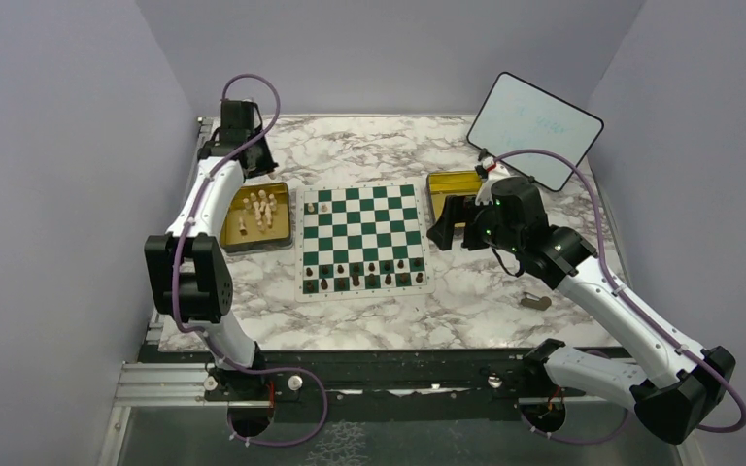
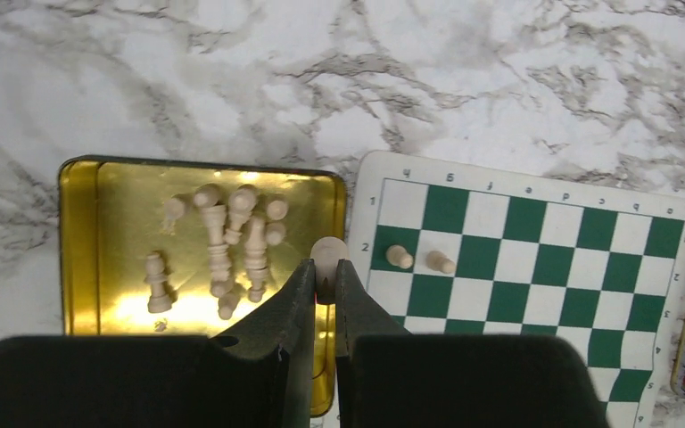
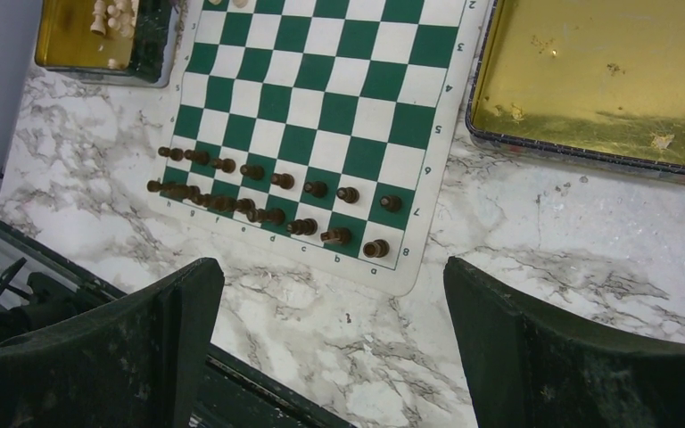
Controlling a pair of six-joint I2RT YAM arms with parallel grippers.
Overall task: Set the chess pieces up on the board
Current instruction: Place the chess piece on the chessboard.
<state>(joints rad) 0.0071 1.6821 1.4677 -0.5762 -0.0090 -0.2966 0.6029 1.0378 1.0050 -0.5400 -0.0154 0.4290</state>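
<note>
left fingers (image 2: 296, 308) pinch a cream pawn (image 2: 327, 253) by gold tray (image 2: 77, 241) holding cream pieces (image 2: 219, 242); right fingers (image 3: 143, 348) spread.

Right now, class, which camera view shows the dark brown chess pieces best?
The right wrist view: the dark brown chess pieces stand close and clear, in two rows along one edge of the board. The top external view shows them too, but very small, on the board's near edge. The left wrist view does not show them.

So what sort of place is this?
Probably a robot test booth: plain walls around a marble-look table, left arm and right arm bolted at its edge, chessboard beside a gold tray.
</note>
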